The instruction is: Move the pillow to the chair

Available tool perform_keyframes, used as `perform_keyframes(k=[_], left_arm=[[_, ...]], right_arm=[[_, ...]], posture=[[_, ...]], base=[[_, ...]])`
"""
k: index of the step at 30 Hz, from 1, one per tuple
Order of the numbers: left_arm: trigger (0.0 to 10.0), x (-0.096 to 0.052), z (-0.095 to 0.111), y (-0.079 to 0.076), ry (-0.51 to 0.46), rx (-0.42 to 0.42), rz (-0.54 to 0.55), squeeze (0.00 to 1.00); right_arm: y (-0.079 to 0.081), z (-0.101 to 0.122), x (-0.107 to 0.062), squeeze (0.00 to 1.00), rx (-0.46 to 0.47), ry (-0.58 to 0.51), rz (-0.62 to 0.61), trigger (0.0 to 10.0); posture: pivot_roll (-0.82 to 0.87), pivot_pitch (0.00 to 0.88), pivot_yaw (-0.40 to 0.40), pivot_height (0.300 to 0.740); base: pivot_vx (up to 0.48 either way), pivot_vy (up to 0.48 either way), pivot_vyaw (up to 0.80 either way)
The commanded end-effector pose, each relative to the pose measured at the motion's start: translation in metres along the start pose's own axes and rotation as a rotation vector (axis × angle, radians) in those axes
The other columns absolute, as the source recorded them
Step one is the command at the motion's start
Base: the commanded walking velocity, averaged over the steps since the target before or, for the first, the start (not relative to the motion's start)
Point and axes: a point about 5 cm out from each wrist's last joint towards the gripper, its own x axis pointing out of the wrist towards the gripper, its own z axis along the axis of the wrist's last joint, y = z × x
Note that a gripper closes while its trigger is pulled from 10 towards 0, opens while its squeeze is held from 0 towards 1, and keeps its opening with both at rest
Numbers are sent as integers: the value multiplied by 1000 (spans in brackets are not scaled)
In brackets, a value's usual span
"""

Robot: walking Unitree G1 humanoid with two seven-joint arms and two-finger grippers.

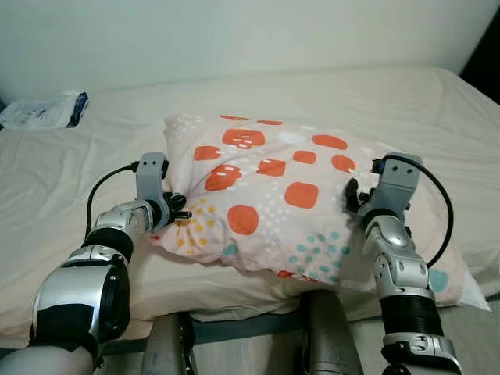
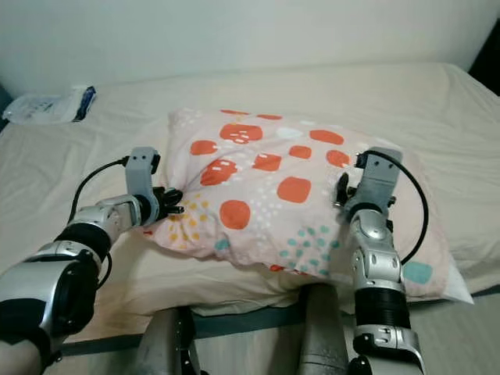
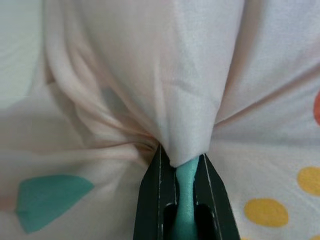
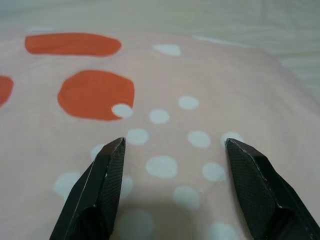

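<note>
Patterned pillow (image 1: 289, 199) lying on the bed (image 1: 94, 156), left gripper (image 3: 182, 167) pinched onto a fold of its cover, right gripper (image 4: 172, 165) spread wide above the fabric, not yet closed. Likely failure: one-sided lift, cover slipping from the thin pinch, pillow sagging or dropping short of the chair.

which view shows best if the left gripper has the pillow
Left wrist view: the left gripper has its jaws pinched on a fold of the pillow. The eye views show it at the pillow's edge only.

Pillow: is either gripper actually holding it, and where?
The left gripper is shut on a pinched fold of the pillow at its left edge. The right gripper is open over the pillow's right side, holding nothing.
</note>
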Motion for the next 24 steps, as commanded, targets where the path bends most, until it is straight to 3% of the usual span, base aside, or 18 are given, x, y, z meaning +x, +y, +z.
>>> perform_keyframes(k=[1, 2, 3, 5, 7, 10, 11, 13, 17, 21, 24], left_arm=[[0, -13, 3, 24, 9, -29, 18, 0], [0, -13, 3, 24, 9, -29, 18, 0], [0, -23, 8, 39, 15, -23, 4, 0], [0, -23, 8, 39, 15, -23, 4, 0], [0, -44, 12, 68, 32, -4, 27, 0], [0, -53, 12, 81, 33, -1, 59, 0], [0, -63, 12, 94, 23, -14, 98, 0], [0, -63, 12, 94, 23, -14, 98, 0], [0, -86, 9, 119, 32, -12, 136, 0], [0, -92, 5, 124, 53, 6, 138, 0], [0, -106, 7, 139, 19, -26, 214, 0]], right_arm=[[-7, -1, 3, 0, 13, 18, -30, 10000], [-7, -1, 3, 0, 13, 18, -30, 10000], [-9, -1, 5, 0, 14, 15, -34, 10000], [-9, -1, 5, 0, 14, 15, -34, 10000], [-9, -1, 5, 0, 21, 12, -35, 10000], [-8, 0, 5, 0, 25, 9, -32, 10000], [-8, 1, 6, 0, 27, 7, -32, 10000], [-8, 1, 6, 0, 27, 7, -32, 10000], [-10, 0, 11, 0, 16, 34, -26, 10000], [-10, -2, 13, 0, 1, 66, -15, 10000], [-13, -7, 12, 0, 11, 79, -25, 10000]], posture=[[-12, 142, 45, 534], [-12, 142, 45, 534], [-11, 139, 46, 534], [-11, 139, 46, 534], [-4, 136, 44, 534], [-4, 135, 44, 534], [-2, 133, 40, 534], [-2, 133, 40, 534], [3, 134, 34, 534], [2, 134, 34, 534], [7, 139, 33, 534]], base=[[0, 0, 0], [0, 0, 0], [0, 0, 0], [0, 0, 0], [0, 0, 0], [0, 0, 0], [0, 0, 0], [0, 0, 0], [0, 0, 0], [0, 0, 0], [0, 0, 0]])
